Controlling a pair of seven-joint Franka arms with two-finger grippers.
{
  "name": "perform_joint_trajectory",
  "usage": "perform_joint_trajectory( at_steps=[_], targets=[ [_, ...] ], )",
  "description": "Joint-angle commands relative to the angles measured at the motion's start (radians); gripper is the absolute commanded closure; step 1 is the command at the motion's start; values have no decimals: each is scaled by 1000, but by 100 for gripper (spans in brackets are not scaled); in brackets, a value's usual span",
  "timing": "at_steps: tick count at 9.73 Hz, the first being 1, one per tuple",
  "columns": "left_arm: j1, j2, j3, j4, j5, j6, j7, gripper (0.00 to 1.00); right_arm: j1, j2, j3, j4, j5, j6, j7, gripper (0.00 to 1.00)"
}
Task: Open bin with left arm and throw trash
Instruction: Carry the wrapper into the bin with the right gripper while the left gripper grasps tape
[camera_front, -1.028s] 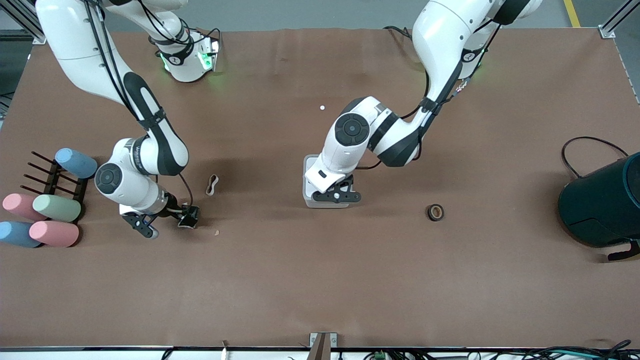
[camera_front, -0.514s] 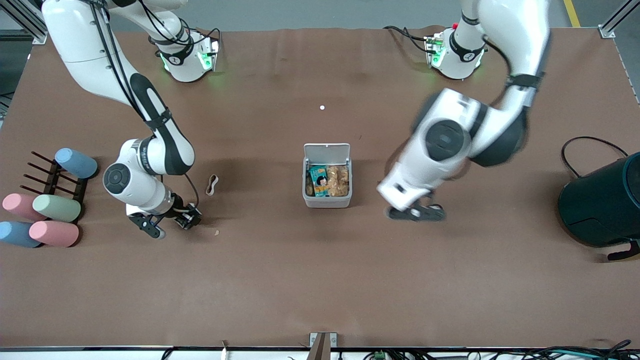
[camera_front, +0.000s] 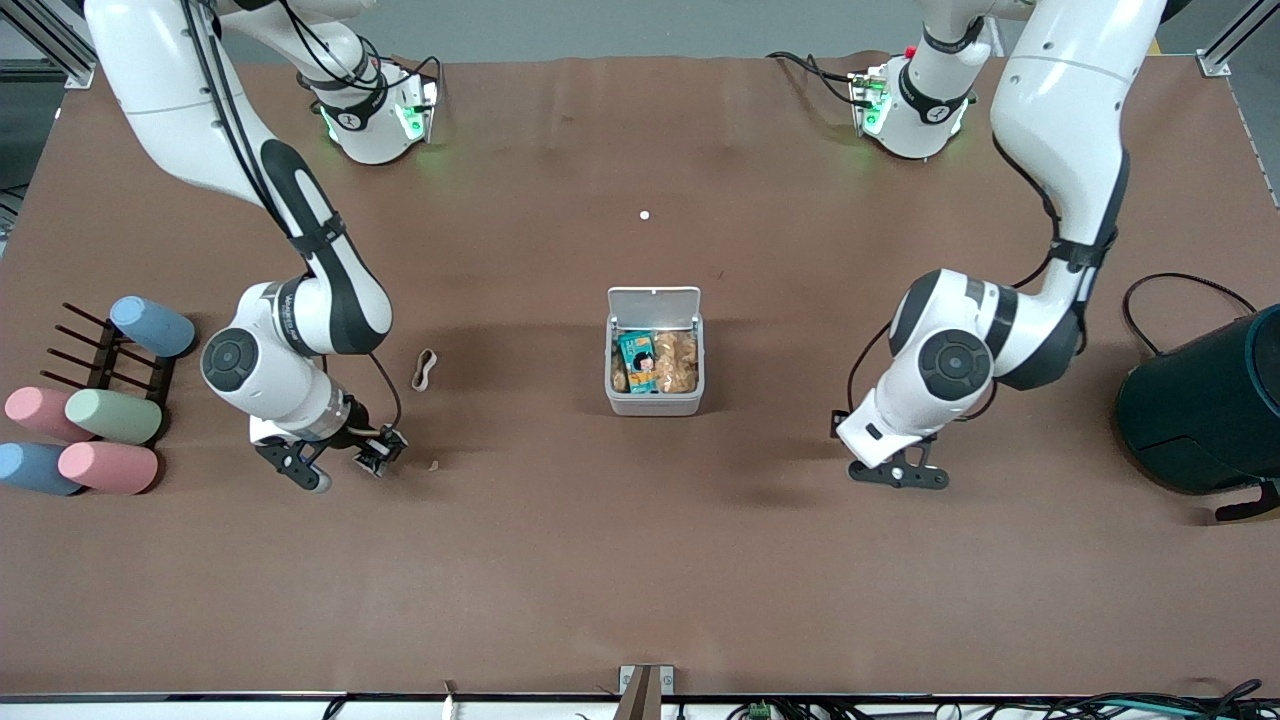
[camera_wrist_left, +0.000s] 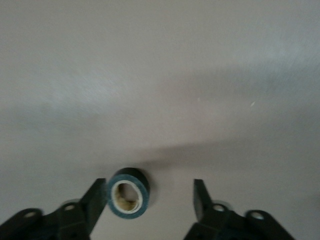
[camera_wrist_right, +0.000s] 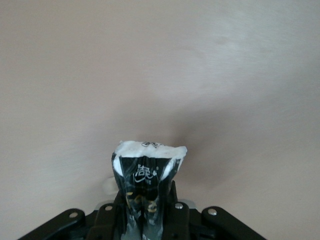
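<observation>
- Standing open near the middle of the table, the bin (camera_front: 655, 400) is seen with its white lid (camera_front: 654, 302) tipped up on the edge toward the robots' bases.
- Printed packets and tan scraps are visible inside the bin.
- The left gripper (camera_front: 897, 474) is held low over bare table, toward the left arm's end and nearer the front camera than the bin.
- In the left wrist view its fingers (camera_wrist_left: 95, 202) are spread wide, with nothing gripped.
- The tape roll (camera_wrist_left: 128, 193) is seen in that view between the fingers, lying close against one of them; contact cannot be told.
- The tape roll is hidden by the arm in the front view.
- The right gripper (camera_front: 335, 460) is held low over the table toward the right arm's end.
- Its fingers are closed on the crumpled black-and-white wrapper (camera_wrist_right: 146, 177), which sticks out past the fingertips.
- The rubber-band loop (camera_front: 425, 368) lies flat on the table, between the right arm's forearm and the bin, apart from both.
- Pastel cups (camera_front: 112, 414) rest on their sides on a black rack (camera_front: 95, 352) at the right arm's end.
- A dark teal cylinder (camera_front: 1205, 410) sits at the left arm's end.
</observation>
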Motion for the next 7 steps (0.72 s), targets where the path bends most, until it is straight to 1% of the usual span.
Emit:
perform_joint_trajectory(
  at_steps=[1,2,3,4,5,6,7],
  targets=[
    [18,-32,-6,-128,37,125,0,0,119,-44,-1,188,17,-214,82,98],
    [41,-32,-7,-152,62,137,0,0,212,-39,1,286,22,-261,158,97],
    [53,-32,-7,-188,88,192,0,0,289,-21,-1,324,13,-258,204,97],
    [69,-21,-7,-229,105,278,0,0,369,5,-4,333,4,-249,204,97],
    [76,-12,-7,-238,123,312,-2,0,399,34,-2,367,-19,-248,197,97],
    [93,-4,-9,-239,125,314,-2,0,449,57,-1,372,-63,-248,194,97],
    [93,-4,-10,-239,125,314,-3,1,481,69,-1,370,-85,-246,195,97]
  ],
)
